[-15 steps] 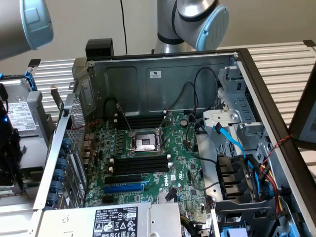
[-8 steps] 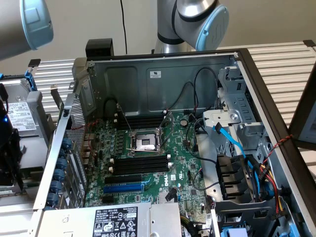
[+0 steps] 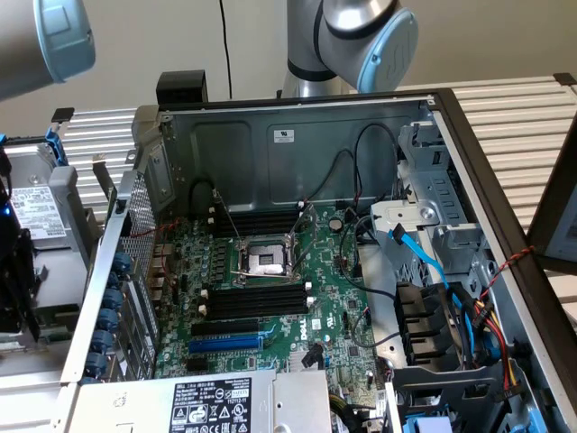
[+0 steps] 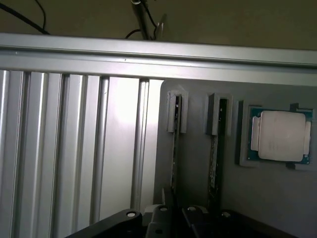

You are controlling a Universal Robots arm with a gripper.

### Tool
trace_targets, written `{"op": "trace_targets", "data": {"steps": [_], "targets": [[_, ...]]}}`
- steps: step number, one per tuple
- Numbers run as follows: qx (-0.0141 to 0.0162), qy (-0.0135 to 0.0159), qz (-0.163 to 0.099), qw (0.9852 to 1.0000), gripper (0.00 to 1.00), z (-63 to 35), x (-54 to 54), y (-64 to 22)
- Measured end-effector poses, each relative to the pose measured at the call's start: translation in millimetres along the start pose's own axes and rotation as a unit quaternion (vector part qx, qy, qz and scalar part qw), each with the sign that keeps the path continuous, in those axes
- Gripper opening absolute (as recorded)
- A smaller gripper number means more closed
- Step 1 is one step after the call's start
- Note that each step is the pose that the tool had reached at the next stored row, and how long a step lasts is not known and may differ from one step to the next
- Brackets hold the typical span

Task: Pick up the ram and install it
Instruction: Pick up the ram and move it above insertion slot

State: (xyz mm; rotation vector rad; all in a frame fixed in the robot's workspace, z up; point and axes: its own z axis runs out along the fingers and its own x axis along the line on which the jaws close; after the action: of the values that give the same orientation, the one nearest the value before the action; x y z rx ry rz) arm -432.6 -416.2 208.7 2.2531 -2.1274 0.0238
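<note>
In the wrist view, two rams stand on edge in a grey holder [image 4: 198,193]: one thin stick [image 4: 174,144] and a second [image 4: 214,158] beside it. My gripper [image 4: 174,204] sits at the near end of the first ram with its black fingers [image 4: 164,210] nearly together. I cannot tell whether they touch the stick. In the exterior view the green motherboard [image 3: 334,316] lies in the open computer case, with long black memory slots [image 3: 257,299] beside the CPU socket [image 3: 268,260]. My arm [image 3: 45,41] reaches off past the case on the exterior view's left.
A processor chip [image 4: 281,135] rests in a recess of the grey holder beside the sticks. A ribbed aluminium table top [image 4: 74,148] runs alongside. In the case are a blue slot [image 3: 225,343], loose cables [image 3: 424,262], a drive cage [image 3: 433,207] and a power supply [image 3: 207,401].
</note>
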Motion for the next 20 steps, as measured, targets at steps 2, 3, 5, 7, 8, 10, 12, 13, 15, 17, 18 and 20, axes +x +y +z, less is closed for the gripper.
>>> {"op": "trace_targets", "data": {"steps": [2,3,5,7,8,10,12,13,15,17,18,20], "targets": [[-0.0001,0.0,0.0,1.0,0.13,-9.0,0.4,0.3],[-0.0001,0.0001,0.0,1.0,0.13,-13.8,0.6,0.3],[-0.0001,0.0001,0.0,1.0,0.13,-22.8,1.0,0.5],[-0.0001,0.0001,0.0,1.0,0.13,-31.8,1.3,0.7],[-0.0001,0.0,0.0,1.0,0.13,-36.3,1.5,0.8],[-0.0001,0.0,0.0,1.0,0.13,-45.5,1.9,1.0],[-0.0001,0.0001,0.001,1.0,0.13,-54.5,2.3,1.2],[-0.0001,0.0,0.001,1.0,0.13,-59.1,2.5,1.3],[-0.0002,0.0001,0.001,1.0,0.13,-68.3,2.9,1.5],[-0.0001,0.0,0.001,1.0,0.13,-77.2,3.4,1.7],[-0.0002,0.0,0.001,1.0,0.13,-81.9,3.6,1.8],[-0.0002,0.0,0.002,1.0,0.13,-91.0,4.1,1.9]]}}
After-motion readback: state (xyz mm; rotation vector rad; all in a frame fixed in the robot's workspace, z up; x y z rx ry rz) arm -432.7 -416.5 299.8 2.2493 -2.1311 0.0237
